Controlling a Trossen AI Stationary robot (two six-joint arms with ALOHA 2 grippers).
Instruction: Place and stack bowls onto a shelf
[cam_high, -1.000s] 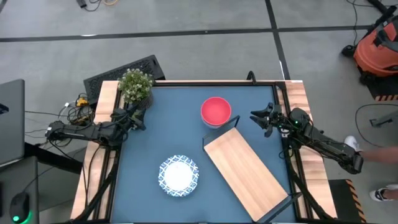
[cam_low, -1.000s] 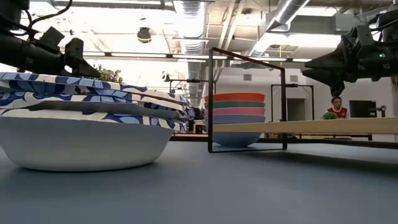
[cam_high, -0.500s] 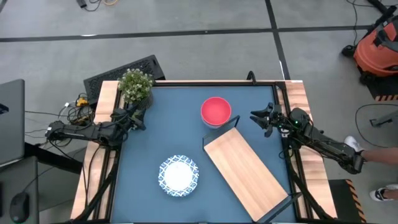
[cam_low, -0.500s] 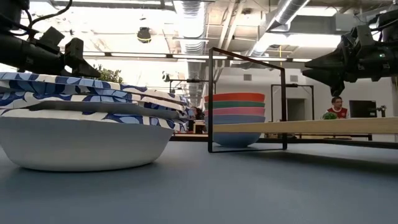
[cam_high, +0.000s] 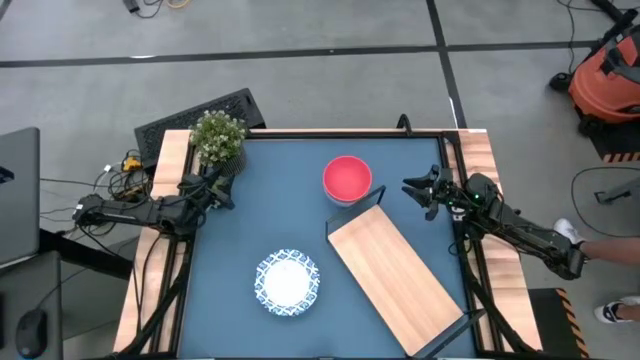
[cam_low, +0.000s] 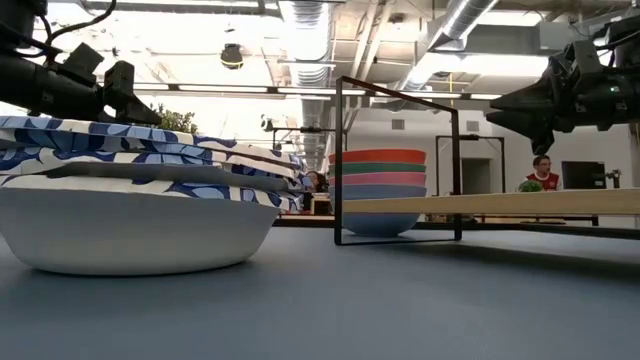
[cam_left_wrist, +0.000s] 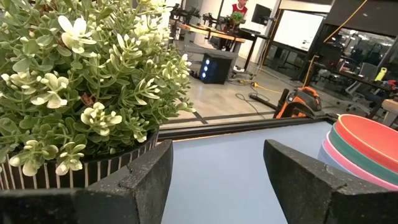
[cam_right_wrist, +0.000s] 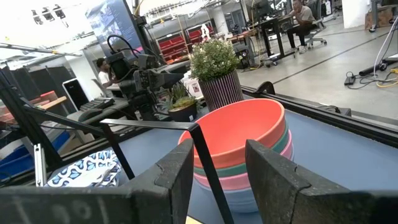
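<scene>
A stack of plain bowls (cam_high: 347, 178), red on top, stands on the blue table near its far edge; the low view shows red, green, pink and pale blue layers (cam_low: 378, 175). Blue-and-white patterned bowls (cam_high: 287, 281) sit stacked toward the near left. The light-wood shelf (cam_high: 395, 280) lies slantwise at the near right, its black wire frame (cam_low: 398, 160) at the end next to the plain bowls. My left gripper (cam_high: 216, 186) waits open at the left edge beside a potted plant. My right gripper (cam_high: 419, 188) waits open at the right edge, with nothing between its fingers.
A potted green plant (cam_high: 217, 138) stands at the far left corner, just beyond my left gripper. Wooden rails (cam_high: 482, 160) border the table's left and right sides. A person's foot (cam_high: 566, 232) shows on the floor at the right.
</scene>
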